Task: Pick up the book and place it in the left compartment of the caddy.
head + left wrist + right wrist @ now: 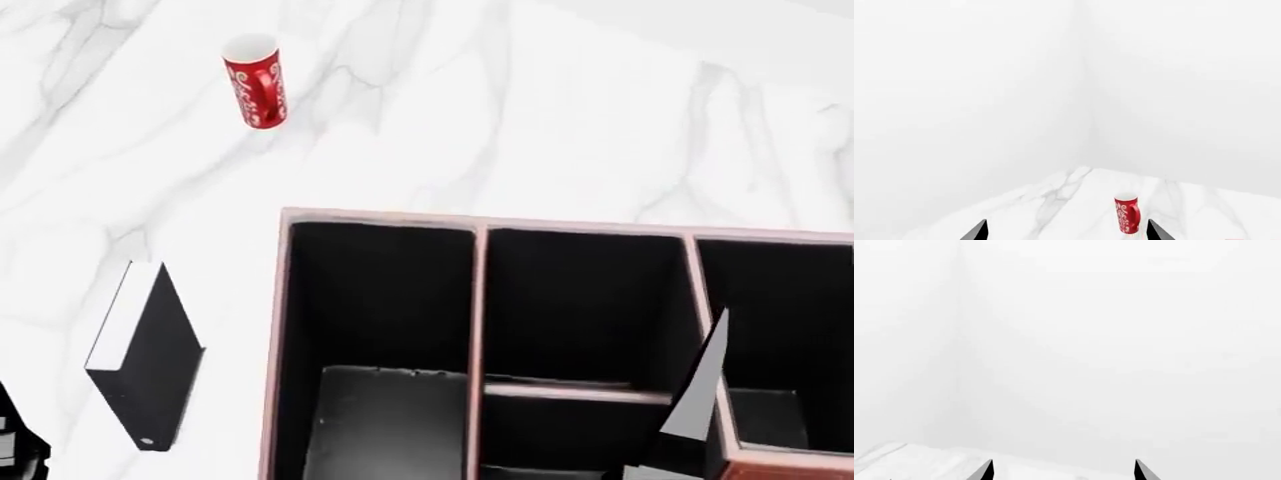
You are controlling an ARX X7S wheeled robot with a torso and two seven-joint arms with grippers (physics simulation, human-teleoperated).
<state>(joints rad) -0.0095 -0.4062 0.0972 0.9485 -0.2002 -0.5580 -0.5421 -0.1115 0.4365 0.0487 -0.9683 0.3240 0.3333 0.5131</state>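
Nothing is done yet: the book (144, 355) stands on the worktop (561, 110) at lower left, just beside the caddy (280, 330), whose left compartment (380, 420) waits, both jaws released

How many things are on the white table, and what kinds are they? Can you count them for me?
Book: 1, black, standing on the table
Mug: 1, red with white swirls
Caddy: 1, reddish-brown with black inside
Total: 3 things
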